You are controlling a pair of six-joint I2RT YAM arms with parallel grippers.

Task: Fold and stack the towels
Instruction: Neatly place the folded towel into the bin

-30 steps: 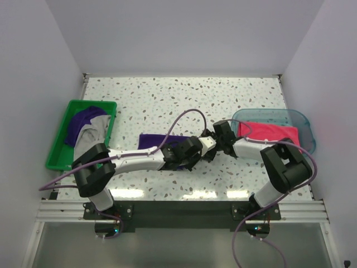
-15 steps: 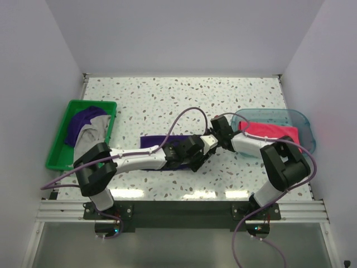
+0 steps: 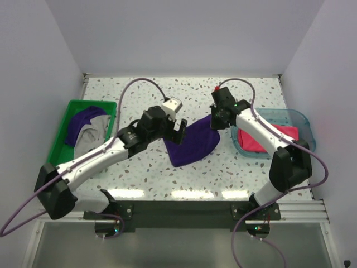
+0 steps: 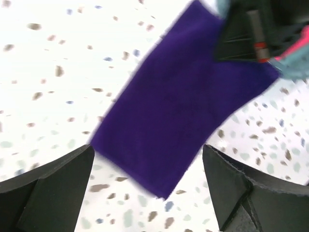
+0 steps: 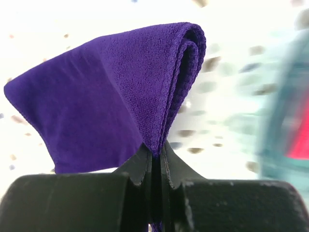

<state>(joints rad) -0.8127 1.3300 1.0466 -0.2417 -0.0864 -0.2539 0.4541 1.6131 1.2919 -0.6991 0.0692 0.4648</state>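
My right claw [image 5: 155, 153] pinches the folded purple towel [image 3: 192, 146] tight. My left claw [image 3: 176, 129] is wide open, holding nothing, just over that towel.

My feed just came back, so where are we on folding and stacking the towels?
Looks done: a pink towel lies flat in the teal tray. In hand: the right gripper pinches a folded purple towel by one end; the left gripper is open, clear of it. To do: a second purple towel and a grey towel sit bunched in the green bin.
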